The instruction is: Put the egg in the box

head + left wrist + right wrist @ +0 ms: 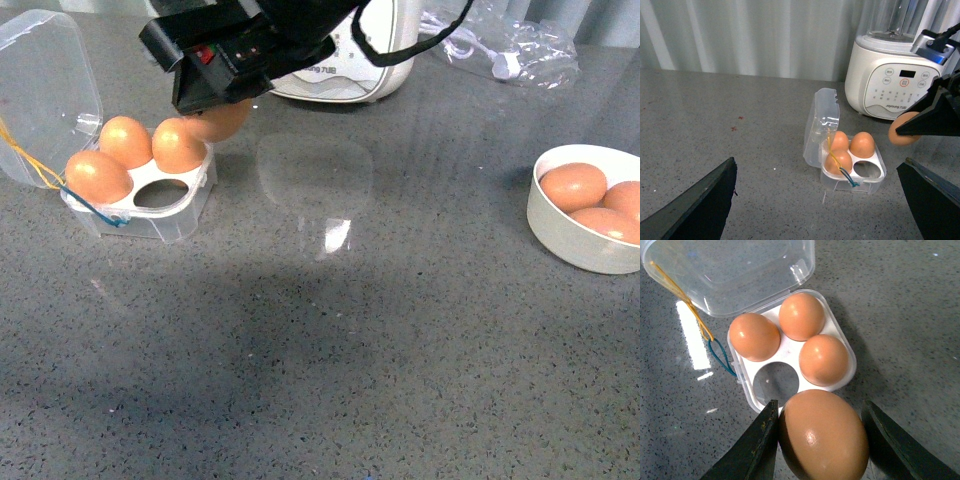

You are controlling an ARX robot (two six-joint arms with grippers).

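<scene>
My right gripper [822, 442] is shut on the egg [822, 435], an orange-brown one held between both fingers. In the front view the egg [222, 122] hangs at the box's back right corner, under the right gripper [225, 105]. The box [788, 351] is a clear case with its lid [45, 90] swung open. Three brown eggs fill its slots, and one slot [776, 382] near the held egg is bare. My left gripper [817, 200] stands open and well apart from the box [875, 177], holding nothing.
A white bowl [575, 240] with three brown eggs sits at the right. A white blender [350, 70] stands behind the box, and a crumpled plastic bag [510, 50] lies at the back right. Yellow and blue bands [715, 347] trail from the box.
</scene>
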